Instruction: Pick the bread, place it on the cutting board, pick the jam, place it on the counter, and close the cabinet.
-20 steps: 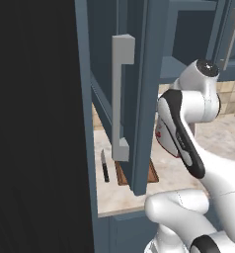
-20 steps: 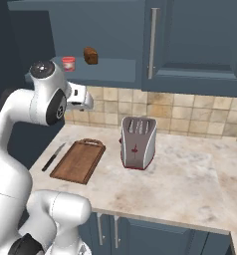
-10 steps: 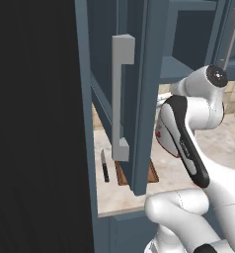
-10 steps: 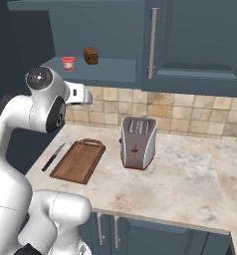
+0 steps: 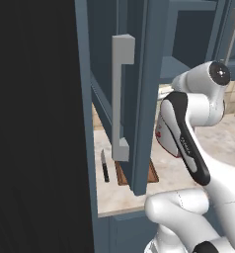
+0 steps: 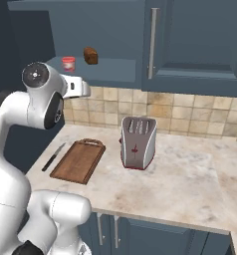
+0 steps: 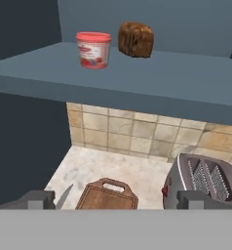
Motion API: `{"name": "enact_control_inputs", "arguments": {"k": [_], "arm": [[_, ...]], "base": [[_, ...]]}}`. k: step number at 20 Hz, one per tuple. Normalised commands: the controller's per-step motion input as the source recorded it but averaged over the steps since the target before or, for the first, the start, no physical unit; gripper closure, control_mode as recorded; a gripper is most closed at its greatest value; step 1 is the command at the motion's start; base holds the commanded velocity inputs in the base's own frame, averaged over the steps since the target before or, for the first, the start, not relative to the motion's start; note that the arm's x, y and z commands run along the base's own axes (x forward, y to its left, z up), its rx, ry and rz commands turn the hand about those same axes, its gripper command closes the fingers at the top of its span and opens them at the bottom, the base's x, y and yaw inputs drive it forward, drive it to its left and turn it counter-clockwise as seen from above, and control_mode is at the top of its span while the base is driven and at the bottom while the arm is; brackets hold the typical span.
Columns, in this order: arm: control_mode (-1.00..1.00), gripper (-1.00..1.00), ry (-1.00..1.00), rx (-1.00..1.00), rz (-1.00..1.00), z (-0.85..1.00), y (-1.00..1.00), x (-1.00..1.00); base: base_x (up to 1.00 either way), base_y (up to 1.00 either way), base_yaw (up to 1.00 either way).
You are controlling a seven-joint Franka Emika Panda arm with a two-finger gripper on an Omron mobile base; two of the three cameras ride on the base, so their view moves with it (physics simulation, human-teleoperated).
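Observation:
The cabinet door (image 5: 139,99) with its long grey bar handle (image 5: 120,99) stands swung open. On the cabinet's shelf (image 6: 110,67) the red jam (image 6: 68,63) (image 7: 93,49) stands left of the brown bread (image 6: 90,55) (image 7: 136,39). The cutting board (image 6: 79,159) (image 7: 108,195) lies on the beige counter (image 6: 180,179) below. My gripper (image 7: 118,200) (image 6: 84,88) hangs in front of the shelf and a little below it, facing it, apart from both items. It is open, its tips wide with nothing between them.
A silver toaster (image 6: 138,142) (image 7: 205,178) stands on the counter right of the board. A black-handled knife (image 6: 53,157) (image 5: 105,165) lies left of the board. A shut upper cabinet (image 6: 190,40) adjoins on the right. A tiled backsplash (image 6: 180,112) runs behind.
The hand has risen slightly toward the shelf and the arm's upper joints have shifted a little. Bread, jam and door have not moved.

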Motion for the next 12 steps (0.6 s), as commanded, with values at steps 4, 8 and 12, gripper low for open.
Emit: {"name": "enact_control_inputs", "arguments": {"k": [4,8,12], "arm": [[-1.0,-1.0,0.0,0.0,0.0,0.31,0.14,0.0],[-1.0,-1.0,0.0,0.0,0.0,0.31,0.15,0.07],[-1.0,-1.0,0.0,0.0,0.0,0.29,0.14,0.11]], "base": [[0.0,0.0,0.0],[0.0,0.0,0.0],[0.0,0.0,0.0]]}}
